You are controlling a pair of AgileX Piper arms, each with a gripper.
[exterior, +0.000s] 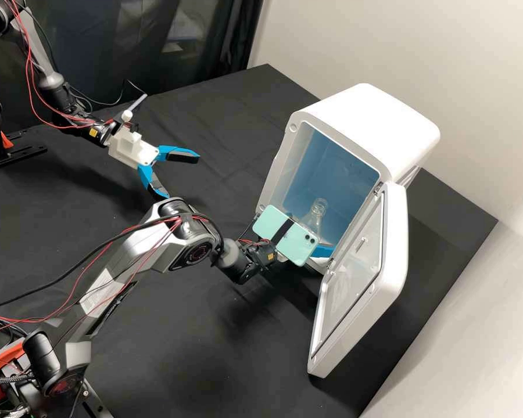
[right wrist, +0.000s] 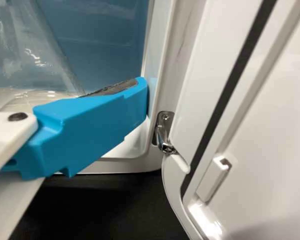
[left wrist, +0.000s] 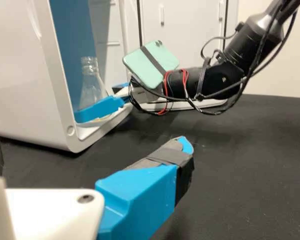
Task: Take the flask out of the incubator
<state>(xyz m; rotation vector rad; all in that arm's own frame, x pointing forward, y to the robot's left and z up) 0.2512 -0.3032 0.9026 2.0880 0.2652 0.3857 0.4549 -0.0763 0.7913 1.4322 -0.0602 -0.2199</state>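
The flask (exterior: 318,213) stood inside the incubator (exterior: 366,122), whose door (exterior: 360,273) hung open. The right gripper (exterior: 321,242) sat in the doorway at the flask's base; it was open, not clasping the glass. The left gripper (exterior: 181,175) hung above the counter (exterior: 215,337), well apart, its fingers spread wide.

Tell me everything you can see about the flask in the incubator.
The flask is clear, glass-like, with a conical body, narrow neck and rimmed mouth. It stands upright on the floor of the open white incubator, near the front. The right tool sits at its base; contact can't be judged.
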